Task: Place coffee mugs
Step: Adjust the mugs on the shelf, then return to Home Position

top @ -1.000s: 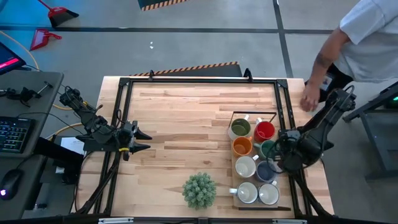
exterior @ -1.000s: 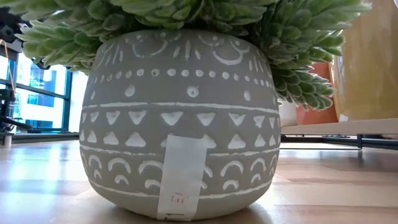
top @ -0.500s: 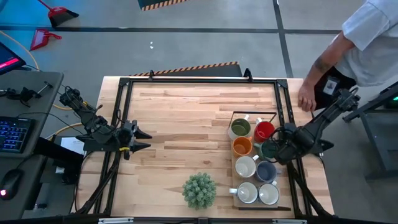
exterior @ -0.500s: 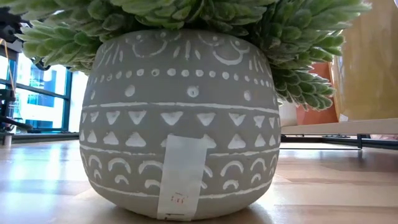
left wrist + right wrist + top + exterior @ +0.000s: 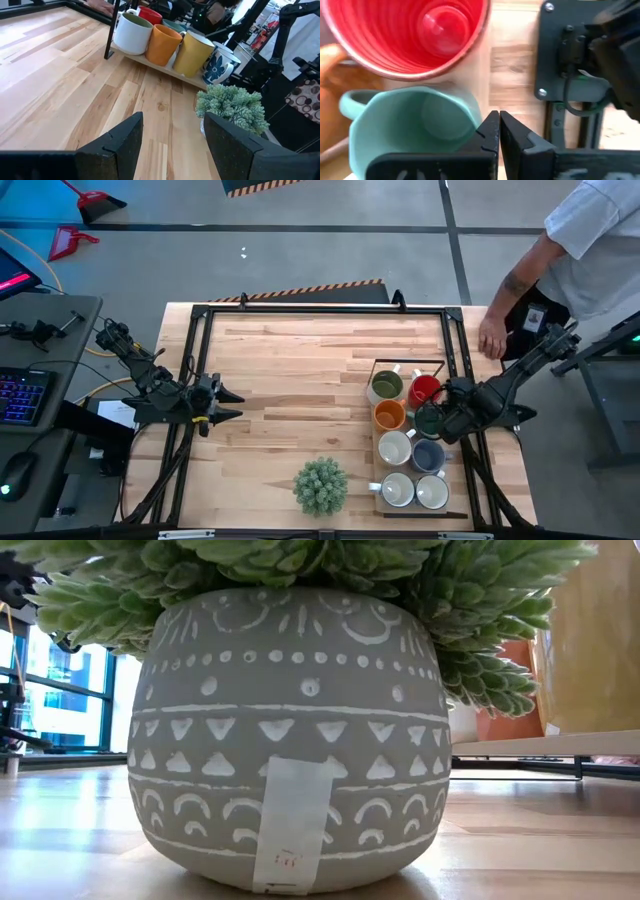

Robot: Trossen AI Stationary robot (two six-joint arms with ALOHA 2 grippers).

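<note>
Since my right end effector (image 5: 497,132) is pinched fully closed with nothing between its fingers, the nearest thing that matters is the green mug (image 5: 415,125). Its rim lies right against my fingertips, just to one side of them. The mug stands upright, mouth up, and its handle juts out on the side away from me, so the near wall is the only part I could take. I judge that I would have to spread the fingers and straddle that wall, one finger inside and one outside, before any lift.

Just beyond the green mug is the red mug (image 5: 410,35), also upright and almost touching it. That leaves little room on that side.

From above, my right end effector (image 5: 443,420) sits at the outer edge of the tray (image 5: 377,480). The green mug (image 5: 428,421) is immediately inward of it. The orange mug (image 5: 389,415) is one place farther on, and the remaining mugs fill the rest of the tray in two rows.

Farther still, across the worktop (image 5: 300,360), my left end effector (image 5: 232,406) waits with its fingers spread about halfway and holding nothing. It is well apart from every mug, so the right arm is clearly the nearer one. A person's hand (image 5: 492,340) rests at the far corner of the worktop.
</note>
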